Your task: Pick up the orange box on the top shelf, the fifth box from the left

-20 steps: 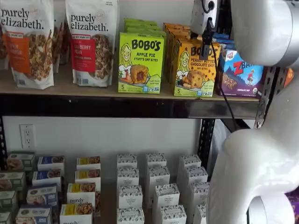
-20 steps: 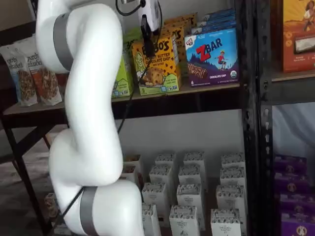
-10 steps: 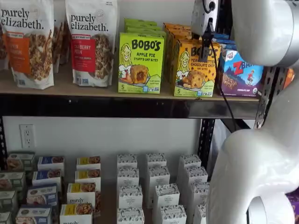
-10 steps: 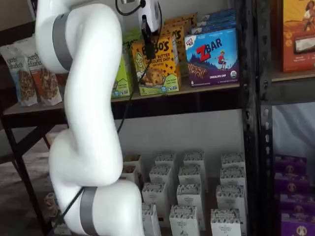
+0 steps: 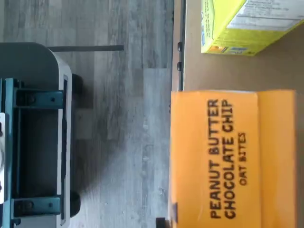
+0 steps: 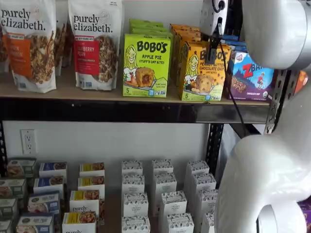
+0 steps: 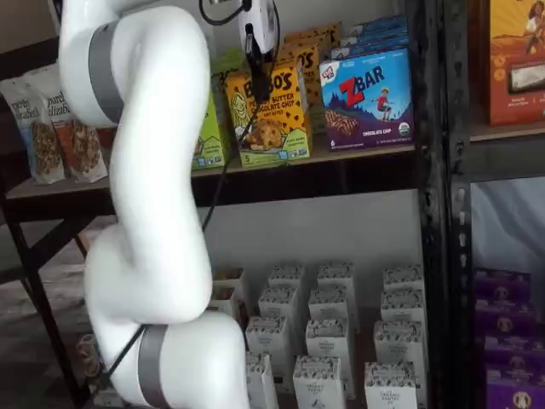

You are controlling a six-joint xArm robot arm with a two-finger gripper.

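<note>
The orange box [image 6: 203,73], a Bobo's Peanut Butter Chocolate Chip carton, stands upright on the top shelf [image 6: 97,110], between a lime-green Bobo's box [image 6: 146,65] and a blue ZBar box [image 6: 250,75]. It also shows in a shelf view [image 7: 272,119]. My gripper [image 6: 214,46] hangs over the box's top front edge, with one black finger down in front of its face, as a shelf view [image 7: 257,77] also shows. I cannot tell if the fingers are open or closed on it. In the wrist view the box's orange top [image 5: 228,161] lies right below the camera.
More orange cartons stand behind the front one. Granola bags [image 6: 29,43] fill the shelf's left part. White cartons [image 6: 160,194] stand on the lower shelf. A black upright [image 7: 430,170] stands right of the ZBar box [image 7: 368,98]. A dark mount with teal brackets [image 5: 33,133] shows over the wooden floor.
The gripper has come slightly lower and closer onto the orange box's top front. The box looks shifted a little; the rest has not moved.
</note>
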